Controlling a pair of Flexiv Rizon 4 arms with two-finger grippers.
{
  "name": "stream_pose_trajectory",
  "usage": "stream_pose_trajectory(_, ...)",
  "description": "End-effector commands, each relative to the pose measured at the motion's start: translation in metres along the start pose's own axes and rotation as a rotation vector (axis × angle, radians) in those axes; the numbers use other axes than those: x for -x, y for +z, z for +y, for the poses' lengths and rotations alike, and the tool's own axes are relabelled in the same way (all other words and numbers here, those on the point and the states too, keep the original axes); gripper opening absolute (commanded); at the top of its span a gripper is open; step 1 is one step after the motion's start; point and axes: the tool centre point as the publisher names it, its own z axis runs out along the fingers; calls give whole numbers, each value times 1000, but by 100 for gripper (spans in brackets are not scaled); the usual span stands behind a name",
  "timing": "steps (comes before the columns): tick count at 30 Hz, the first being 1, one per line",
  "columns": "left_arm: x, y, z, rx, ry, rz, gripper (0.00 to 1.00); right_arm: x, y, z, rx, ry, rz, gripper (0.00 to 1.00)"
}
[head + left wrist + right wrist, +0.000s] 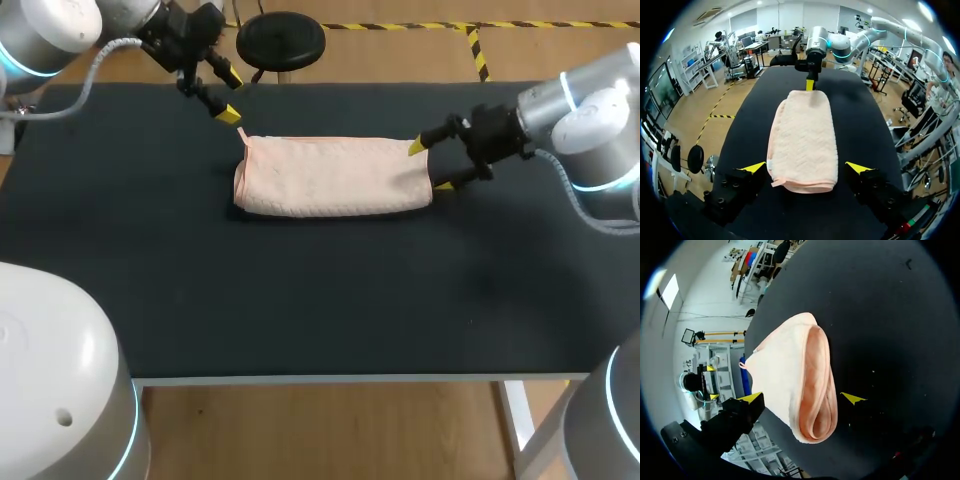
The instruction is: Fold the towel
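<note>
The towel (335, 175) is judged soft, light and limp, best pinched at its end corners. Left gripper (230, 95) and right gripper (430, 167) are spread wide at its ends, with nothing held.

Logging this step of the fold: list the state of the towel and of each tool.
towel: folded into a long band, lying flat on the table.
left tool: open, at one short end of the towel, gripping nothing.
right tool: open, the towel's other short end between its fingers.

table (300, 300) | black top | pale front edge | white leg
</note>
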Motion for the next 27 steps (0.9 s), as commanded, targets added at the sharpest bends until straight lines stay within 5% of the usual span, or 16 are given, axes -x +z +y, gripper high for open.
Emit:
stream_pose_trajectory(1,-1,1,1,-2,1,-2,100,5,10,6,-32,-18,8,100)
stream_pose_trajectory(24,-1,1,1,-2,1,-2,100,-6,45,1,-52,-75,73,100)
stream_pose_trajectory(25,-1,1,1,-2,1,-2,100,-6,45,1,-45,-73,70,32)
stream_pose_trajectory(26,-1,1,1,-2,1,-2,100,-6,43,2,-33,-72,65,0)
stream_pose_trajectory(27,-1,1,1,-2,1,-2,100,-6,42,2,-29,-74,58,0)
